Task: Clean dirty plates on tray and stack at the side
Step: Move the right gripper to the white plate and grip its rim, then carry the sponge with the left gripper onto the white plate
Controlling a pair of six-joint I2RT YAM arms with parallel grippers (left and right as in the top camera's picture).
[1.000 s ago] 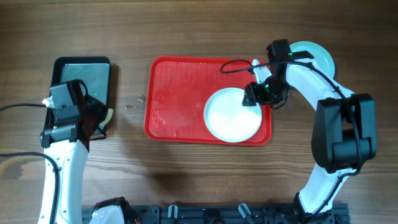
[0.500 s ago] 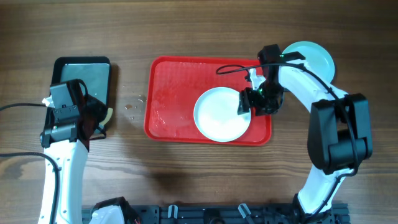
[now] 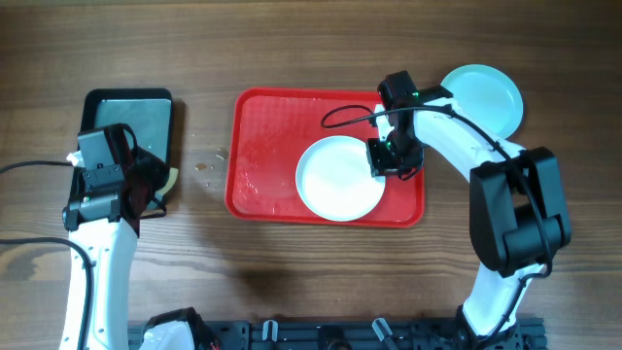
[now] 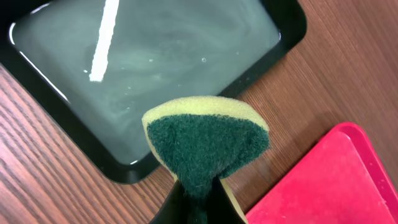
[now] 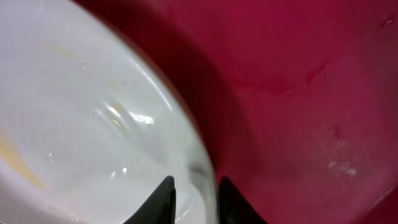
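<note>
While the white plate (image 3: 335,180) lies flat in the right half of the red tray (image 3: 264,136), the right end effector (image 5: 194,198) has its two fingertips nearly together on the plate's right rim, one over the inside and one outside, about to grip it. Faint yellowish smears show on the plate. An aqua plate (image 3: 489,95) sits on the tabletop (image 3: 321,262) just beyond the tray's far right corner. Well to the left, the left end effector (image 4: 198,200) is clamped tight on a yellow-and-green sponge (image 4: 205,140), beside a dark tray (image 4: 155,68) holding cloudy water. Drops of liquid lie between the two trays.
</note>
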